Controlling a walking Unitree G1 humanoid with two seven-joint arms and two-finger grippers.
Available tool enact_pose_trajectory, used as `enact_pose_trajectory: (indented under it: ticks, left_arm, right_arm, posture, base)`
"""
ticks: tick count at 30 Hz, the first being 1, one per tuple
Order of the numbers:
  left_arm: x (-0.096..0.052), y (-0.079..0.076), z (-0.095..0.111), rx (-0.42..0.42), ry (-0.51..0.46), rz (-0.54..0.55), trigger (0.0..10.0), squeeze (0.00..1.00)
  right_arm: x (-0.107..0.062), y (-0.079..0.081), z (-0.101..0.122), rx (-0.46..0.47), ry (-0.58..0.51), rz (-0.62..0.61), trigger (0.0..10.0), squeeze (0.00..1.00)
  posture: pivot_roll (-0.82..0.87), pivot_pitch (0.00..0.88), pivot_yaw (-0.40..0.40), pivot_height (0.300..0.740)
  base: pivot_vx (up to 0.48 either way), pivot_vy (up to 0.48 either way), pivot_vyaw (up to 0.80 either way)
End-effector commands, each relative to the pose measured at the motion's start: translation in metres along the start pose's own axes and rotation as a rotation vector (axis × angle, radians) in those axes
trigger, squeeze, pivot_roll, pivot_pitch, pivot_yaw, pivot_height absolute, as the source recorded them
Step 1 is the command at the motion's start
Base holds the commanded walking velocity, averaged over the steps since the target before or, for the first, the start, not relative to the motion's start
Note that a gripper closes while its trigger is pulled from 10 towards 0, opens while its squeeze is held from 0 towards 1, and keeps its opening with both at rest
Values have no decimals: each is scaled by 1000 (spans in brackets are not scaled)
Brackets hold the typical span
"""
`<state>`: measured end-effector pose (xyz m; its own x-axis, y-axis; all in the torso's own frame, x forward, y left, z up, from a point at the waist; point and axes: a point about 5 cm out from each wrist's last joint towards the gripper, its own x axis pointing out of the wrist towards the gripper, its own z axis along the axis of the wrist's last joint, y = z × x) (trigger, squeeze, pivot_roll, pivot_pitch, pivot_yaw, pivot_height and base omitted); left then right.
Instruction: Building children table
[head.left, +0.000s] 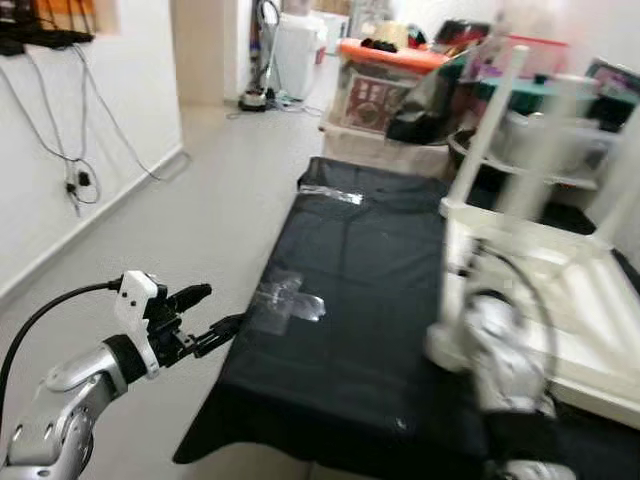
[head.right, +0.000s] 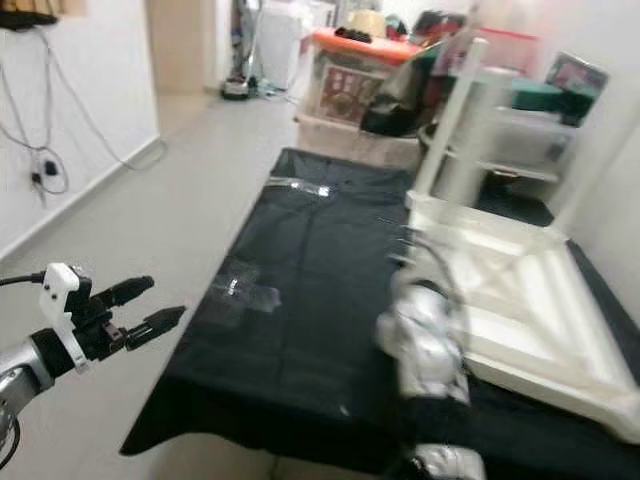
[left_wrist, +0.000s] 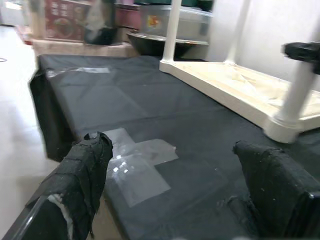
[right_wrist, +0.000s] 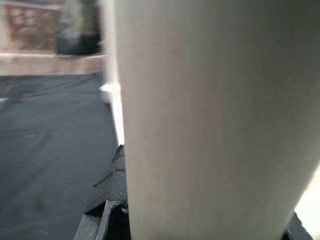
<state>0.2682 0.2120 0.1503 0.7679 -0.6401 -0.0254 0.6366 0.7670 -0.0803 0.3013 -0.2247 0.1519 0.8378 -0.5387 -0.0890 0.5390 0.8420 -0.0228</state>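
A white children's table lies upside down on a black cloth, with two legs pointing up at its far side. Another white leg stands at the table's near left corner. My right gripper is shut around that leg, which sits very close between its fingers in the right wrist view. The right arm is blurred. My left gripper hovers open and holding nothing at the cloth's left edge, beside a patch of clear tape.
Bare floor runs along the left to a doorway. Cables hang on the left wall. Boxes, a black bag and plastic bins crowd the far end behind the cloth. A second tape strip lies further up the cloth.
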Motion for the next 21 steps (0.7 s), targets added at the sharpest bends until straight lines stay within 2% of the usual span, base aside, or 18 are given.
enact_pose_trajectory:
  ticks: [1,2,3,4,5,7,8,9,10,11,12,13,14,15,16,17,18,21]
  left_arm:
    - [5,-5,0,-8,3,-37,10000,0]
    - [5,-5,0,-8,3,-37,10000,0]
    - [6,-6,0,-9,4,-41,10000,0]
    - [6,-6,0,-9,4,-41,10000,0]
    - [7,-6,0,-9,4,-42,10000,0]
    - [7,-6,0,-9,4,-42,10000,0]
    - [7,-6,-1,-9,5,-42,10000,0]
    - [7,-6,-1,-9,5,-42,10000,0]
    - [6,-6,-1,-9,5,-41,10000,0]
    - [6,-6,-1,-9,4,-40,10000,0]
    - [6,-6,-1,-9,4,-40,10000,0]
    - [6,-6,-1,-9,2,-37,10000,0]
    - [6,-6,-1,-10,0,-35,10000,0]
    - [6,-6,-1,-10,-2,-34,10000,0]
    - [6,-6,-1,-10,-2,-34,10000,0]
    - [7,-6,0,-11,-5,-36,10000,0]
    - [7,-6,0,-11,-5,-37,10000,0]
    - [8,-6,0,-11,-6,-38,10000,0]
  right_arm:
    - [-10,6,-25,-113,133,36,0,0]
    - [-10,6,-25,-113,133,36,0,0]
    - [-19,34,-12,-25,78,292,10000,0]
    - [-19,34,-12,-25,78,292,10000,0]
    - [-22,43,-7,9,45,378,10000,0]
    - [-22,43,-7,9,45,378,10000,0]
    - [-20,47,-2,48,24,442,10000,1000]
    - [-20,47,-2,48,24,442,10000,1000]
    - [-18,58,11,107,2,592,10000,729]
    - [-17,65,21,144,-10,690,10000,729]
    - [-17,65,21,144,-10,690,10000,729]
    - [-18,72,33,195,-21,807,10000,0]
    - [-24,77,46,223,-58,962,10000,0]
    - [-29,79,53,234,-83,1051,10000,0]
    - [-29,79,53,234,-83,1051,10000,0]
    - [-42,85,57,199,-80,1305,10000,0]
    - [-45,86,56,183,-66,1362,10000,0]
    - [-47,87,55,173,-58,1399,10000,0]
  posture:
    - [100,0,-141,740]
    - [100,0,-141,740]
    - [102,0,-142,740]
    - [102,0,-142,740]
    - [102,0,-142,740]
    - [102,0,-142,740]
    - [102,0,-142,740]
    - [102,0,-142,740]
    - [107,0,-150,740]
    - [107,0,-150,740]
    - [107,0,-150,740]
    - [109,0,-155,740]
    - [109,0,-155,740]
    - [109,0,-155,740]
    - [109,0,-155,740]
    - [119,0,-162,740]
    - [119,0,-162,740]
    - [119,0,-162,740]
  base:
    - [0,0,0]
    - [0,0,0]
    - [0,0,0]
    - [0,0,0]
    - [0,0,0]
    - [0,0,0]
    - [0,0,0]
    - [0,0,0]
    - [0,0,0]
    - [0,0,0]
    - [0,0,0]
    - [0,0,0]
    - [0,0,0]
    - [0,0,0]
    - [0,0,0]
    - [0,0,0]
    - [0,0,0]
    - [0,0,0]
